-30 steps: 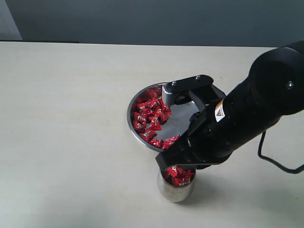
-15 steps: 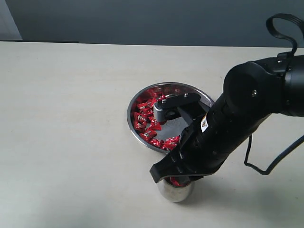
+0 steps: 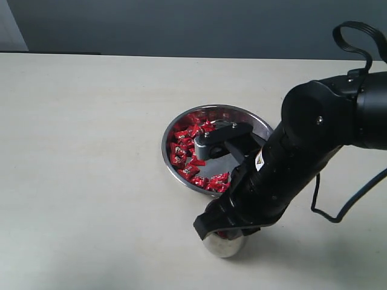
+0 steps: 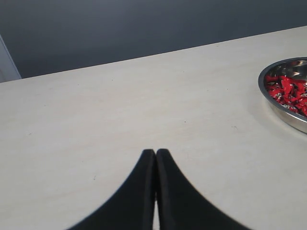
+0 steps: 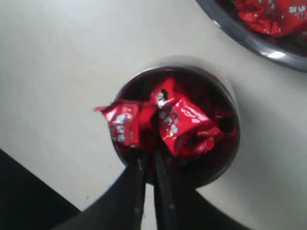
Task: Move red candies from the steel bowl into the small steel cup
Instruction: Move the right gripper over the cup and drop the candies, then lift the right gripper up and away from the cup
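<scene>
- Step in hand, as I judge it: delivery at the cup [image 5: 184,61]. My right fingers [image 5: 143,167] point down into its mouth, tips at the heaped candies [image 5: 184,124].
- Right fingers: closed to a thin slit. I cannot tell whether a wrapper is caught between the tips.
- Left fingers [image 4: 154,158]: pressed together, holding nothing, above bare desk [image 4: 96,120], well apart from the bowl [image 4: 288,120].
- Cup: directly under my right fingertips and filled to the brim. One candy overhangs the rim just beside the tips.
- Bowl [image 3: 260,124]: just beyond the cup from my right fingers. Many candies [image 3: 187,148] lie on one side of it, and part of its floor is bare.
- Next move, as a judgement: part the right fingers slightly to free any candy, then lift straight up. A sideways pull may drag the overhanging candy onto the desk or tip the cup. Little room is left in the cup.
- Writing: the wrappers carry small pale print, too blurred to read. A yellow triangle sticker [image 3: 259,159] shows on the right arm [image 3: 314,145]; no text is legible.
</scene>
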Robot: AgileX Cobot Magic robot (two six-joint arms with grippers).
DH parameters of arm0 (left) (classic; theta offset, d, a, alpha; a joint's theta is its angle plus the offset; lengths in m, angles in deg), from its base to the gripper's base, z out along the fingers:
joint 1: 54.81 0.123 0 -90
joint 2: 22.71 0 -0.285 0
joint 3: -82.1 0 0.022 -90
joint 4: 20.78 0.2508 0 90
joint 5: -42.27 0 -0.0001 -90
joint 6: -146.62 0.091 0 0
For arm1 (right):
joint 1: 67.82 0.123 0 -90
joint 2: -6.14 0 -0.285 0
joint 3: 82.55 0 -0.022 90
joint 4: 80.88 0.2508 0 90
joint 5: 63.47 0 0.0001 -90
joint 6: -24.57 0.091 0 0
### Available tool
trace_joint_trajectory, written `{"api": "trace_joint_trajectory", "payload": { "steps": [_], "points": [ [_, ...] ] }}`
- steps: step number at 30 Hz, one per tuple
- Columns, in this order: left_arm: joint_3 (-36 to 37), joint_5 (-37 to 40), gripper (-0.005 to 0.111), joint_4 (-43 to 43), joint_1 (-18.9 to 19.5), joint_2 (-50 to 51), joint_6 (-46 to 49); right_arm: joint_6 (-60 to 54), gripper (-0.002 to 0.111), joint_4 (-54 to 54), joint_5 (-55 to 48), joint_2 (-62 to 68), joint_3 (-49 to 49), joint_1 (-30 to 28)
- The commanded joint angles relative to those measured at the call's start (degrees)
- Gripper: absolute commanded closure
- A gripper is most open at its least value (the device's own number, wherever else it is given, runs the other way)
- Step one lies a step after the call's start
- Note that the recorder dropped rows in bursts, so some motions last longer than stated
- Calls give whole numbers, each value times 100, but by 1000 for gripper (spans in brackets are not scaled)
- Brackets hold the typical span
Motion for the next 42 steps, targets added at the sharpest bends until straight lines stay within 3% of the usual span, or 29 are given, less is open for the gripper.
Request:
{"api": "trace_joint_trajectory", "payload": {
  "steps": [1,9,17,24,30,42],
  "points": [
    [-6,-32,106,-4,-30,-25,-33,-191,82,-34,-26,3,13,13],
    [-6,-32,106,-4,-30,-25,-33,-191,79,-54,104,-194,1,13],
    [-6,-32,106,-4,-30,-25,-33,488,79,-991,335,-1039,1,13],
    [-6,-32,106,-4,-30,-25,-33,946,80,-1299,2552,-1332,1,13],
    [-6,-32,106,-4,-30,-25,-33,946,107,-1299,2964,-1332,13,13],
    [-6,-32,106,-4,-30,-25,-33,946,109,-2032,3475,-1271,13,-29]
  ]
}}
